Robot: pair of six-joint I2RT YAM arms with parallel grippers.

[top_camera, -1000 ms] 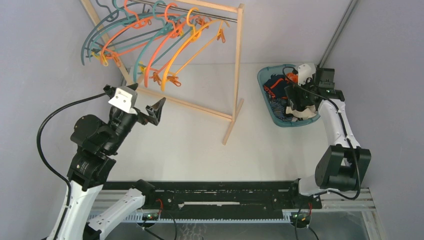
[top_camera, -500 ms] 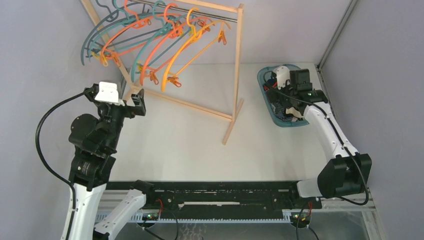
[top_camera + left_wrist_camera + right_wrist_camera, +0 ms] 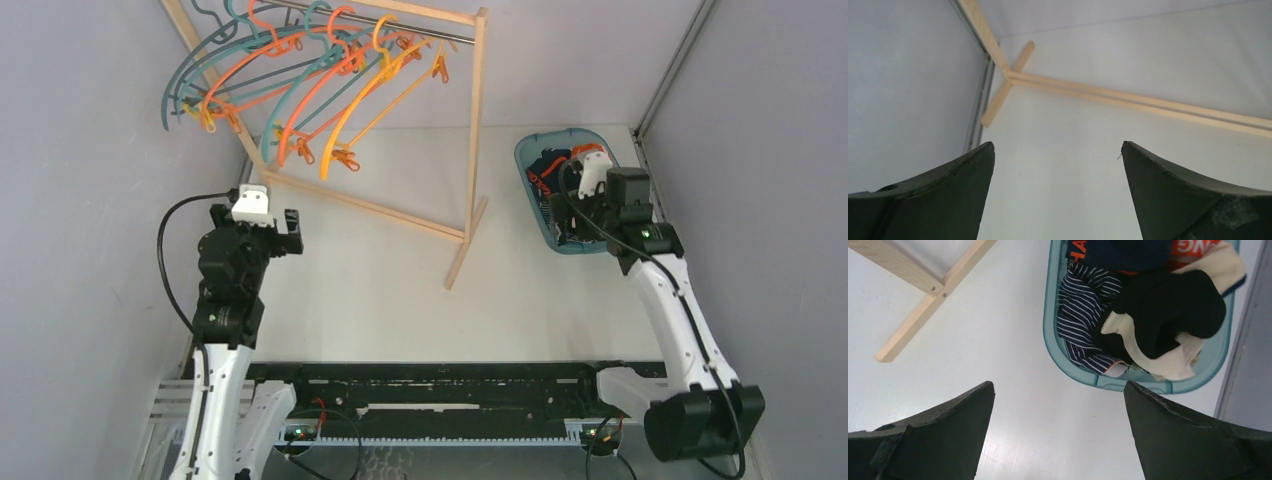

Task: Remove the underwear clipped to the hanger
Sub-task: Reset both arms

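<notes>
The underwear (image 3: 1143,310) lies heaped in a teal basket (image 3: 1052,330): a navy striped piece, a black one, a beige one, and one with orange trim. From above, the underwear (image 3: 555,170) shows in the basket (image 3: 524,165) at the right rear. The hangers (image 3: 300,85) on the wooden rack (image 3: 474,130) carry only bare clips. My right gripper (image 3: 1058,386) is open and empty above the table just short of the basket's near rim; from above the right gripper (image 3: 572,208) overlaps that rim. My left gripper (image 3: 1058,147) is open and empty near the rack's left foot (image 3: 1005,95); the left gripper (image 3: 253,228) hangs by the left wall.
The rack's base rail (image 3: 370,205) runs diagonally across the table between the arms, with a foot (image 3: 465,255) near the centre. Grey walls close in on both sides. The black rail (image 3: 430,385) holding the arm bases lines the near edge.
My left arm has swung back from the hangers and lowered beside the rack's left foot. My right gripper has pulled back out of the basket toward the near side.
</notes>
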